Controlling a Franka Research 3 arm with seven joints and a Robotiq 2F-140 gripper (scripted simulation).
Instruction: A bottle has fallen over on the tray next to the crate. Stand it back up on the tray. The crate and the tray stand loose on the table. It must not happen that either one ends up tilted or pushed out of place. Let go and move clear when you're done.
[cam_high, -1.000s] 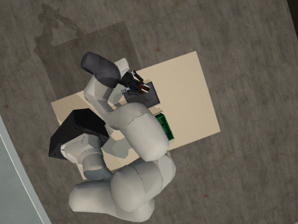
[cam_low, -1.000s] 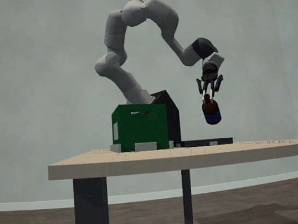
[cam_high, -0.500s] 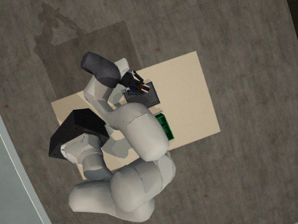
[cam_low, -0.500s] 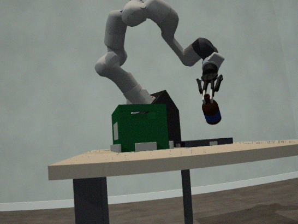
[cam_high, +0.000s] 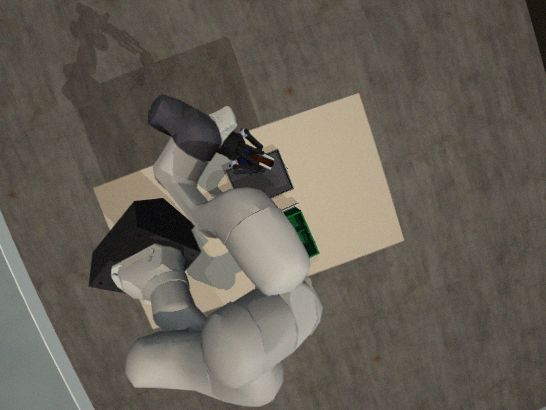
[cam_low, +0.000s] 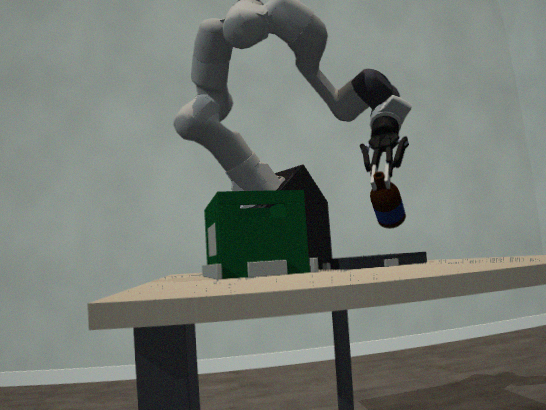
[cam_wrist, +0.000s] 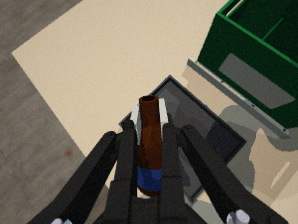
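Observation:
My gripper (cam_low: 381, 176) is shut on the neck of a brown bottle (cam_low: 387, 202) with a blue label. The bottle hangs well above the dark tray (cam_low: 378, 260), neck up and base tilted a little to the right. In the wrist view the bottle (cam_wrist: 150, 150) sits between my fingers, with the dark tray (cam_wrist: 200, 130) on the table below it. In the overhead view the bottle (cam_high: 260, 160) is over the tray (cam_high: 262, 176).
A green crate (cam_low: 257, 232) stands on the table left of the tray; it also shows in the wrist view (cam_wrist: 255, 55). A black box (cam_high: 142, 235) holds the arm's base behind the crate. The beige table (cam_high: 330, 170) extends to the right.

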